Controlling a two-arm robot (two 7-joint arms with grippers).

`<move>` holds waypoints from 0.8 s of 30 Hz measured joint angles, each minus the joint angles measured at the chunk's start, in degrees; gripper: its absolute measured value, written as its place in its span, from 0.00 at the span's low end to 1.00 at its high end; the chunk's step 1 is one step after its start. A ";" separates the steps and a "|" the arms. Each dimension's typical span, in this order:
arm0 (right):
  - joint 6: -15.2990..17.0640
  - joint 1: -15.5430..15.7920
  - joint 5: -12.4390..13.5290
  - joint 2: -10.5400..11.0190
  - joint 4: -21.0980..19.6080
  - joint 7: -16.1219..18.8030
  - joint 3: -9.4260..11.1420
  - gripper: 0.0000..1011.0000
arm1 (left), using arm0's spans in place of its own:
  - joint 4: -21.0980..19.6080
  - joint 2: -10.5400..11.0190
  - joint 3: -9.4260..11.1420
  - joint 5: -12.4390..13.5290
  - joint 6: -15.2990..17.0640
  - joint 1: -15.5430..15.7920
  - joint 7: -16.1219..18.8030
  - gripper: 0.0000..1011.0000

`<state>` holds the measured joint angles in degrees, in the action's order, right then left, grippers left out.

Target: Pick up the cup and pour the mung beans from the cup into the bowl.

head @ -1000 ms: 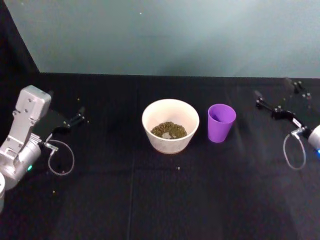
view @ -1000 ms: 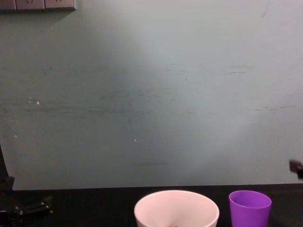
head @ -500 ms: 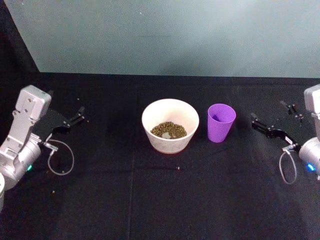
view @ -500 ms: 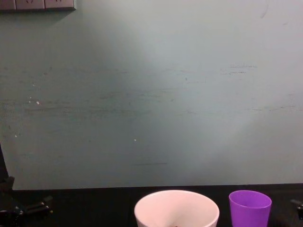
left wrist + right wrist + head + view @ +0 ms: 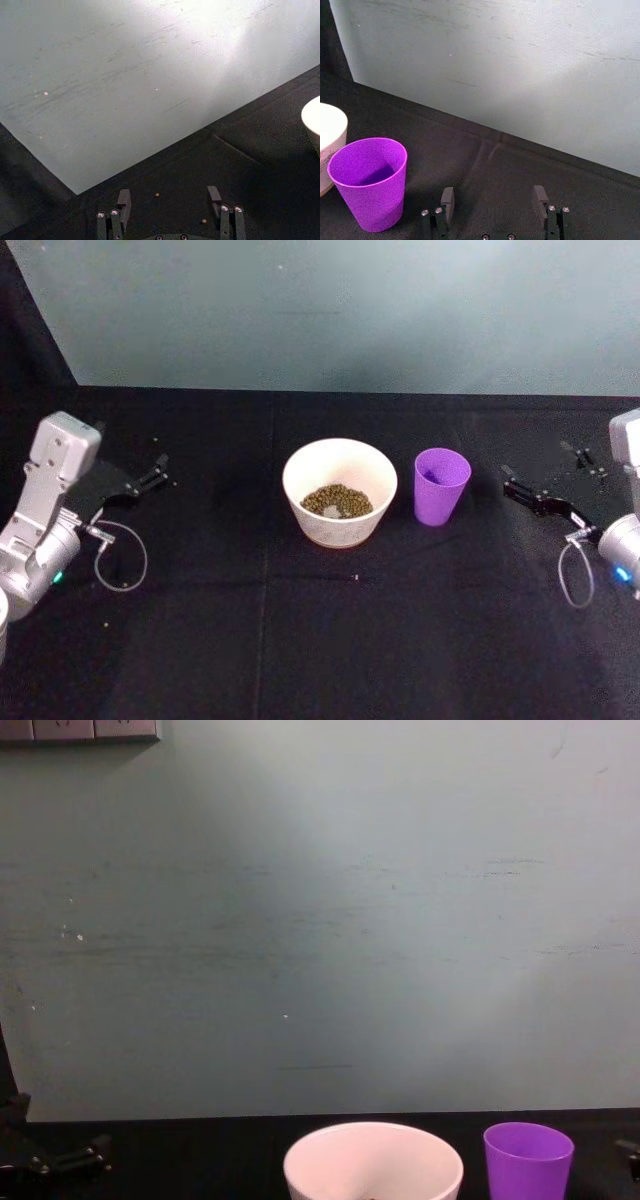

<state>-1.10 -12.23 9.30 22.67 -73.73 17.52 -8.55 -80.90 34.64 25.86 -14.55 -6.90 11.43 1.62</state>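
The cup (image 5: 441, 485) is standing upright at the centre-right of the head view, just beside the bowl (image 5: 340, 491), which is already holding mung beans (image 5: 337, 501). The right gripper (image 5: 548, 490), fingers spread wide and empty, is sitting right of the cup, nearer than the left gripper (image 5: 140, 482), which is parked open at the left edge.

Black tablecloth (image 5: 330, 640), pale wall (image 5: 320, 920), perhaps sockets (image 5: 80, 729).
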 joint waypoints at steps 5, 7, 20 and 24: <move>-0.03 -0.02 0.09 0.02 0.00 0.06 0.03 0.99 | 0.00 0.00 0.00 0.00 0.00 0.00 0.00 0.99; -0.04 -0.03 0.12 0.03 0.00 0.08 0.04 0.99 | 0.00 0.00 0.00 0.00 0.00 0.00 0.00 0.99; -0.07 -0.03 0.19 0.06 0.00 0.16 0.07 0.99 | 0.00 0.01 0.00 0.00 0.00 0.00 0.00 0.99; -0.07 -0.03 0.21 0.06 0.00 0.18 0.07 0.99 | 0.00 0.00 0.00 0.00 0.00 0.00 0.00 0.99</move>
<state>-1.16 -12.26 9.51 22.73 -73.73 17.69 -8.48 -80.90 34.65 25.86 -14.55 -6.90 11.43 1.62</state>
